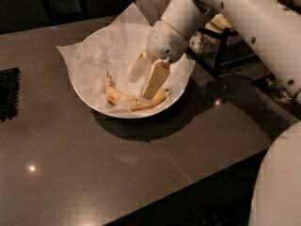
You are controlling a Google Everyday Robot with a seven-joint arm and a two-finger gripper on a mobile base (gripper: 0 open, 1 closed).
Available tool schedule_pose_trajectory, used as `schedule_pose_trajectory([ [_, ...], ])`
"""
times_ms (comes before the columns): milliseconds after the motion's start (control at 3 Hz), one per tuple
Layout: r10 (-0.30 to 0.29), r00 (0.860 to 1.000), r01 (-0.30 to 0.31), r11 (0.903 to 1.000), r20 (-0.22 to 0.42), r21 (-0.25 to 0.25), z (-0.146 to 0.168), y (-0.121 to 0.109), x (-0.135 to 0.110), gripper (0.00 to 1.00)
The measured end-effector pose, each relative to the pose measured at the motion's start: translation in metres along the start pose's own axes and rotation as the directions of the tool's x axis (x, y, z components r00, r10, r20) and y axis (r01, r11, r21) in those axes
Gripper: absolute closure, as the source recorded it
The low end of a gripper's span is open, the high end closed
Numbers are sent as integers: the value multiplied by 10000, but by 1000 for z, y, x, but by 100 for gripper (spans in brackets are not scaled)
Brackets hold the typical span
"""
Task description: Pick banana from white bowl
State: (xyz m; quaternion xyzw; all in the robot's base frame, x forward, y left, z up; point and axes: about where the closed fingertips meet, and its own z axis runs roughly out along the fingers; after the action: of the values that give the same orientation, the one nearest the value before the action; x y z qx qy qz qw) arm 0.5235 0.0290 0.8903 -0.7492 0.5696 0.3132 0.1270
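Observation:
The banana [123,99], yellow with brown speckles, lies curved along the near inner side of the white bowl [107,112]. The bowl is lined with crinkled white paper [101,55] whose corners stick out past the rim. My gripper [141,86] reaches down into the bowl from the upper right. It is open, and its two pale yellow fingers [155,79] are spread apart. The right fingertip is just above the middle-right part of the banana, and the left fingertip hangs above the paper behind it. Part of the banana's right half is hidden behind the finger.
A black wire rack [221,46] with packaged items stands just right of the bowl, behind my arm. A black mat [8,94] lies at the table's left edge. The grey table's front edge runs diagonally at lower right, near my white body [282,182].

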Motion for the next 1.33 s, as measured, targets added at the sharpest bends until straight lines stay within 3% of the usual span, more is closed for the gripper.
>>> schedule_pose_trajectory([
  [1333,897,9950,-918,9946,-430,-482,35,-5,22,35],
])
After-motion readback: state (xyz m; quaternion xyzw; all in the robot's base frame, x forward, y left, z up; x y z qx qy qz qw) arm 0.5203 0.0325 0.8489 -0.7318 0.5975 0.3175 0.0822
